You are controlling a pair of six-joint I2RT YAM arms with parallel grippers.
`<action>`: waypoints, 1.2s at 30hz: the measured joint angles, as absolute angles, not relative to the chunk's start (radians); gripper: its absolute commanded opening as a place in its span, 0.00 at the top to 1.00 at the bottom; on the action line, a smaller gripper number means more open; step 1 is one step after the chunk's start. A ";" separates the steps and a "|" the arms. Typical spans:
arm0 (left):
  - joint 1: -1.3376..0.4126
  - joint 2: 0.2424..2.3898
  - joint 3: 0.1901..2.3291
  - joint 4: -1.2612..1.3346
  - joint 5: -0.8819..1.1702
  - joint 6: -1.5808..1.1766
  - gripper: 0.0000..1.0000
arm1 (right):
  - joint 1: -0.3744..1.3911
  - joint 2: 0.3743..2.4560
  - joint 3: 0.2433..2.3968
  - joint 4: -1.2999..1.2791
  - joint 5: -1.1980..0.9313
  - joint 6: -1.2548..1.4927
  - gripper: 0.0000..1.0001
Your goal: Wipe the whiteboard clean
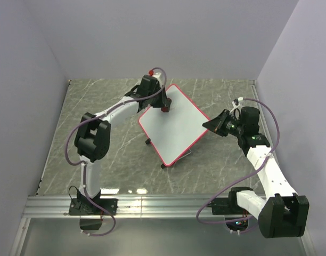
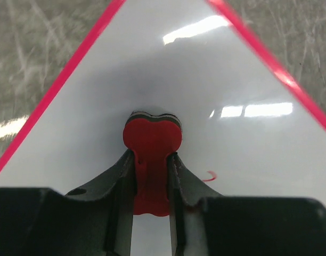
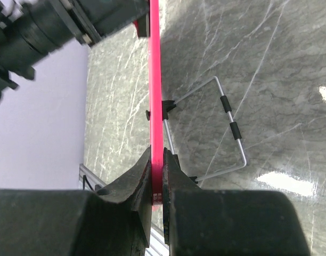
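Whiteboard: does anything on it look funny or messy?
Yes. A small red squiggle sits on the whiteboard, just beside the eraser in the left hand. The right hand pinches the board's pink edge.

Pale lilac walls [image 1: 152, 37] enclose a glossy grey marbled table [image 1: 216, 170] catching bright glare.

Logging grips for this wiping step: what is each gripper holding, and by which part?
The left gripper pinches the red eraser by its narrow handle; the right gripper clamps the whiteboard by its pink frame edge.
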State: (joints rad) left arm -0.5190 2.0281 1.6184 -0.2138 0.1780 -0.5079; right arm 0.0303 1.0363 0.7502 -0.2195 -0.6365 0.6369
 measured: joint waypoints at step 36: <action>-0.502 2.090 1.702 -0.249 0.262 -0.506 1.00 | 0.038 1.043 0.758 -0.241 -0.630 0.635 1.00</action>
